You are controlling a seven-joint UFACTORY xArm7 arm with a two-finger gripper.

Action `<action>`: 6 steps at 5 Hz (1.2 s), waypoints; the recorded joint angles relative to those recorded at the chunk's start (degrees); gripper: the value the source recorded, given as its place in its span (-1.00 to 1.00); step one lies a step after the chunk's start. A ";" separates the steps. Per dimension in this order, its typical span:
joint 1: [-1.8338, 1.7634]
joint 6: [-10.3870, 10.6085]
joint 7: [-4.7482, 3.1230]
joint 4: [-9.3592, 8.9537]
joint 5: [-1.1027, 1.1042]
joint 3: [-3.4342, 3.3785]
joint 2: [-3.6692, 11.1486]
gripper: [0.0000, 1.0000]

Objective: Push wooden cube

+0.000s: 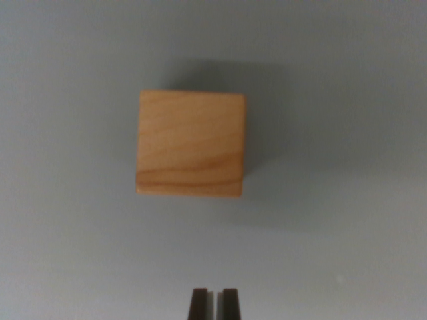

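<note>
**Cube apart from the hand, push not yet begun**

The desk [67,267] fills the wrist view, a plain grey surface with nothing else on it in this picture. No box, tray or bowl shows, so nothing is held inside anything.

The cube [191,143] sits on the desk a little left of the view's middle, flat on one face, its grain running across. A soft shadow lies off its upper right side.

The hand [214,303] shows only as two dark fingertips at the bottom edge, drawn close with a thin slit between them and gripping nothing. It is well apart from the cube, with bare desk between.

The main risk, as I judge it, is an off-centre push. The fingertips line up nearer the cube's right half than its middle, so contact there could turn the cube rather than slide it straight. The narrow tip may also slip off an edge. If the hand rides too high, it could pass over or tip the cube.
</note>
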State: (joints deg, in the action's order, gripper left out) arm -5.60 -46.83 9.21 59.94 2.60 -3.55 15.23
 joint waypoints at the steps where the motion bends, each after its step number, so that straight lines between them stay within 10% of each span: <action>1: 0.00 0.00 0.00 0.00 0.00 0.00 0.00 -1.00; 6: -0.48 4.85 1.15 -3.43 0.29 -0.44 1.76 -1.00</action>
State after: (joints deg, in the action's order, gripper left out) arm -6.07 -41.97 10.37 56.50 2.88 -3.99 16.99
